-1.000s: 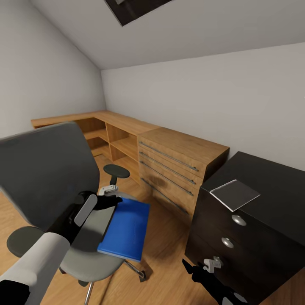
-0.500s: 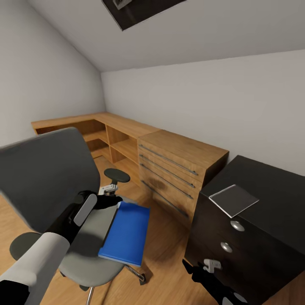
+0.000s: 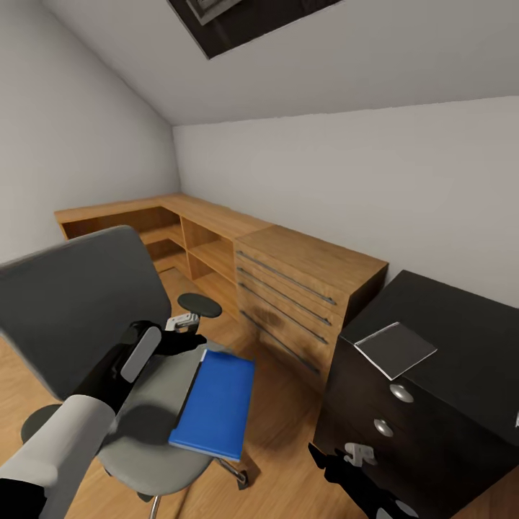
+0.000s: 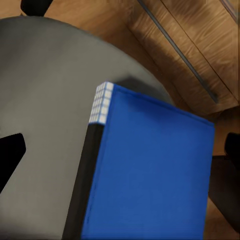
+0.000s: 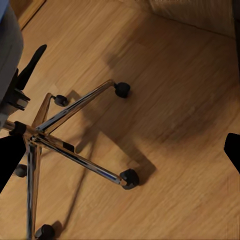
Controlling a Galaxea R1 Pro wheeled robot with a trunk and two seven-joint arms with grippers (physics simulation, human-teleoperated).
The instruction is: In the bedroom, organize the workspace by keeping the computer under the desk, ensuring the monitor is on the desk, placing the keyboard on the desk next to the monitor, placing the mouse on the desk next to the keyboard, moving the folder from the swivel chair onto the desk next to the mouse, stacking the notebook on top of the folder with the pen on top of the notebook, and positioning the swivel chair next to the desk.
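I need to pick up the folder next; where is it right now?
In the head view the folder lies flat on the swivel chair seat, on its side toward the wooden chest, just beyond the left gripper.

My head camera has tilted up a little, so the whole room sits lower in view. Against the folder [image 3: 214, 405], my left gripper [image 3: 189, 333] has drawn slightly back over the chair [image 3: 155, 404] seat, away from the blue cover.
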